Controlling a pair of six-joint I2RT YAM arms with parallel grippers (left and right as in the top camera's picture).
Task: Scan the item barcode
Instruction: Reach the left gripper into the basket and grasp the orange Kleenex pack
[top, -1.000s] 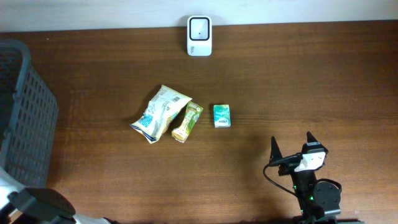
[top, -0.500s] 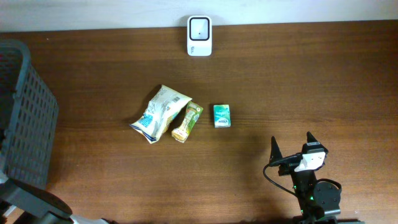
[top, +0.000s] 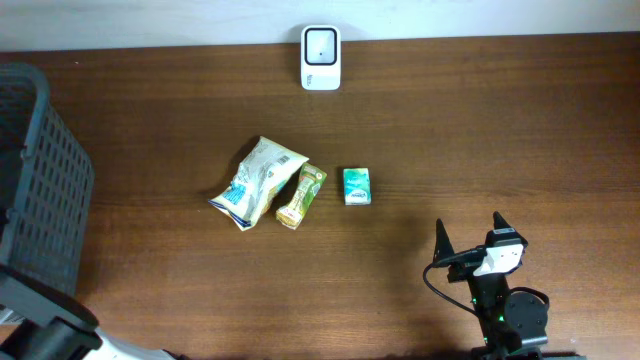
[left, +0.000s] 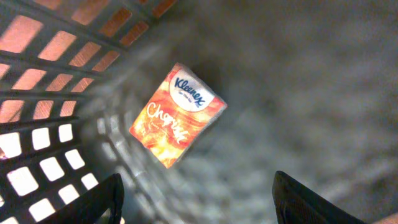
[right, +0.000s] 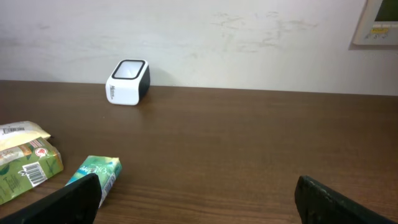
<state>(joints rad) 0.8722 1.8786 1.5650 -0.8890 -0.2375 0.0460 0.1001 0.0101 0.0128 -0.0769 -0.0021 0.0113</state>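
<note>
A dark mesh basket stands at the left edge of the table. The white barcode scanner sits at the far edge against the wall. Near the middle of the table three items lie in a row: a chip bag, a slim snack bar touching the bag's right side, and a small green pack a little apart to the right. Only bare wood lies between these items and the scanner. A fourth item, an orange Kleenex pack, lies inside the basket on its floor, close to the lattice wall. The left gripper points into the basket with its fingers spread wide and nothing between them; the pack lies ahead of the tips, not touched. The right gripper sits low near the table's near edge, to the right of the items and well apart from them. It is aimed toward the wall, with its fingers fully spread and empty. Only the left wrist camera shows the Kleenex pack. From overhead the basket's inside reads as dark mesh, and just a dark and white part of the left arm shows at the lower-left corner. The right wrist view gives the scanner's side face and a wall panel that the overhead view lacks.
</note>
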